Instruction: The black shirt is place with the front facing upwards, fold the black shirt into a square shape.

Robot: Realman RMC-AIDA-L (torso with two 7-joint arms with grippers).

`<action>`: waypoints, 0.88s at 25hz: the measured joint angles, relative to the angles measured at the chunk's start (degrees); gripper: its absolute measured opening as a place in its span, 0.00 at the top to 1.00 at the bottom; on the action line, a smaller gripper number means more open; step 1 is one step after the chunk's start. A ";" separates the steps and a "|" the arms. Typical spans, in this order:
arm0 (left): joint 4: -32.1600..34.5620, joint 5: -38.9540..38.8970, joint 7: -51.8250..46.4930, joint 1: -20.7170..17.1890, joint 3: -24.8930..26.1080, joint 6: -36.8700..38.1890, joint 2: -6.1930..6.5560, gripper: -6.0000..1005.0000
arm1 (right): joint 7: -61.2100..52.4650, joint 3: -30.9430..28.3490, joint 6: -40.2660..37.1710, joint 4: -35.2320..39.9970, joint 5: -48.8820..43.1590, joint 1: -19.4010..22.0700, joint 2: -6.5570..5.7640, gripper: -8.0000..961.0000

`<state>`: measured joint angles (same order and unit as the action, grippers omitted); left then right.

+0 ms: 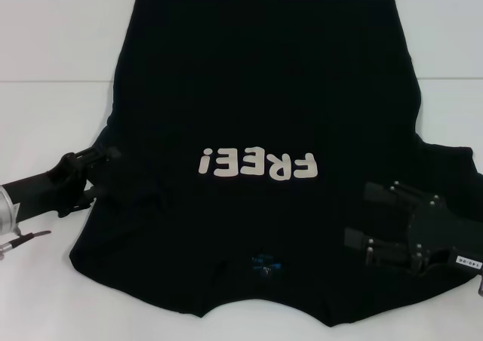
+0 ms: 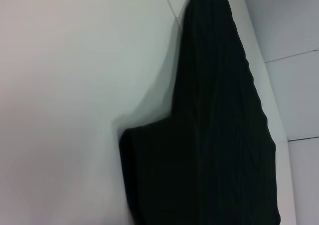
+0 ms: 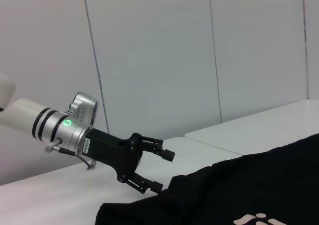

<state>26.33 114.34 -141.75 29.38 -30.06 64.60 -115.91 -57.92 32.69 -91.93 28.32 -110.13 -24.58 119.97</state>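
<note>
The black shirt [image 1: 256, 92] lies spread on the white table [image 1: 45, 39], front up. Its off-white "FREE!" lettering [image 1: 256, 164] reads upside down, and the collar with the blue neck label [image 1: 266, 265] is nearest me. My left gripper [image 1: 106, 164] is at the shirt's left sleeve edge. The right wrist view shows this left gripper [image 3: 162, 171] open, its lower finger close to the cloth edge [image 3: 149, 205]. My right gripper [image 1: 366, 216] hovers open over the shirt's right side near the sleeve [image 1: 453, 164]. The left wrist view shows only the shirt [image 2: 214, 135] on the table.
A seam [image 1: 53, 81] crosses the white table at the left. A thin cable [image 1: 26, 238] hangs by the left arm. Pale wall panels [image 3: 149, 51] stand behind the table. Bare table surface lies to the left of the shirt [image 2: 60, 85].
</note>
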 joint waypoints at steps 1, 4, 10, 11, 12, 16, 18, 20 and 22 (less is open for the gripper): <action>0.00 0.00 0.00 0.01 -0.01 -0.02 -0.06 0.13 | 0.00 0.00 0.00 -0.01 0.00 0.02 0.00 0.14; 0.01 0.00 -0.01 0.03 -0.14 -0.10 -0.13 0.13 | 0.00 0.00 0.00 -0.02 0.00 0.09 0.00 0.14; 0.04 0.00 -0.45 -0.18 -0.20 -0.26 -0.12 0.13 | 0.00 0.00 -0.01 0.06 0.00 0.15 0.00 0.14; 0.04 0.00 -0.53 -0.19 -0.20 -0.26 -0.12 0.13 | 0.00 0.00 -0.02 0.08 0.00 0.15 0.00 0.14; 0.04 -0.01 -0.56 -0.19 -0.19 -0.26 -0.12 0.13 | 0.00 0.00 -0.02 0.09 0.00 0.15 0.00 0.14; -0.05 -0.01 -0.56 0.13 -0.18 -0.58 -0.30 0.13 | 0.00 0.00 -0.04 0.11 0.00 0.15 0.00 0.14; -0.46 -0.01 -0.52 0.59 -0.17 -0.84 -0.44 0.13 | 0.00 0.00 -0.07 0.13 0.02 0.15 0.00 0.14; -1.20 -0.01 -0.33 1.30 -0.17 -1.23 -0.54 0.13 | 0.00 0.00 -0.08 0.14 0.21 0.15 0.00 0.14; -1.88 -0.01 -0.11 2.07 -0.17 -1.75 -0.80 0.13 | 0.00 0.00 -0.09 0.14 0.43 0.15 0.00 0.14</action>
<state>24.46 114.34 -141.87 31.46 -30.23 62.85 -116.71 -57.92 32.70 -92.02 28.46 -109.69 -24.43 119.97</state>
